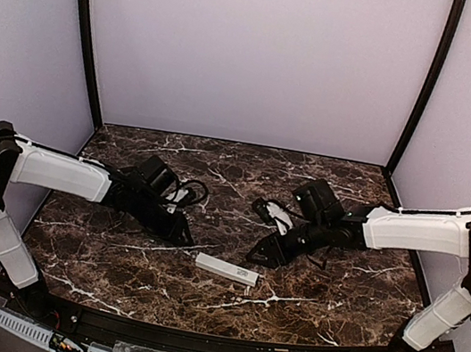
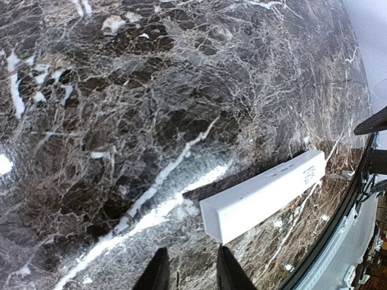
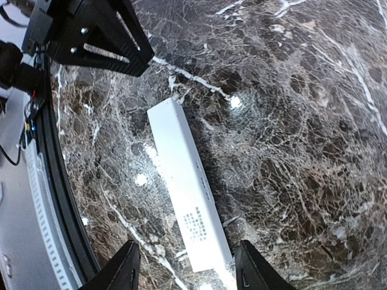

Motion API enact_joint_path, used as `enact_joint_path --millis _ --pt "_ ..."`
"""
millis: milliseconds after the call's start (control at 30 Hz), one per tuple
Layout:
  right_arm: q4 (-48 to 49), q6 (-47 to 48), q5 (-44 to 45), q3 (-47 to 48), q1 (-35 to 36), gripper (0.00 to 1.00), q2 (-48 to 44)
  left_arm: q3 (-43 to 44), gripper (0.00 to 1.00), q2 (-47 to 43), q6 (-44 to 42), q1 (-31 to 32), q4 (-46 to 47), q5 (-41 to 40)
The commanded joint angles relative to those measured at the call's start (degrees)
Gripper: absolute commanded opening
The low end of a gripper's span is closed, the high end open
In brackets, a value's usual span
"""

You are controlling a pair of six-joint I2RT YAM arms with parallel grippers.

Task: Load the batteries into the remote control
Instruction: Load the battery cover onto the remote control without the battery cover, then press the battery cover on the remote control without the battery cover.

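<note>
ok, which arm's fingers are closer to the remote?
Right, narrowly. The right fingers hover above one end of the remote; the left fingers sit just beside its other end, not around it.

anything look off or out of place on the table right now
Nothing looks damaged or spilled. The remote control lies flat on the table, label side up, slightly askew to the near edge. The one oddity: no batteries show in any view.
</note>
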State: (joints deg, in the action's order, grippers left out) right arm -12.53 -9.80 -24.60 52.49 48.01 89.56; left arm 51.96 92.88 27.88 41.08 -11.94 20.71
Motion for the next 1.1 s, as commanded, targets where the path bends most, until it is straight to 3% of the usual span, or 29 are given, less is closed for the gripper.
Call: enact_joint_path --millis 0,333,467,667,1067 --pt "-4.7 7.44 5.2 4.08 3.04 0.53 4.82 -1.46 0.23 -0.95 -3.12 0.11 -3.56 -4.89" --pt "-5.92 12.52 6.37 8.98 6.16 0.49 10.14 -2.45 0.06 0.4 -5.13 4.01 -1.99 -11.06" --pt "-6.12 13.12 5.25 9.87 6.38 0.49 11.87 -3.05 0.04 0.47 -5.31 5.34 0.18 -12.8" --pt "-5.35 13.96 4.66 9.53 6.87 0.57 12.99 -3.46 0.01 0.69 -6.6 7.15 2.83 -16.49" --pt "-3.23 15.91 11.09 7.91 8.67 0.55 15.76 -7.61 0.0 -0.97 -6.89 7.96 10.15 -18.85"
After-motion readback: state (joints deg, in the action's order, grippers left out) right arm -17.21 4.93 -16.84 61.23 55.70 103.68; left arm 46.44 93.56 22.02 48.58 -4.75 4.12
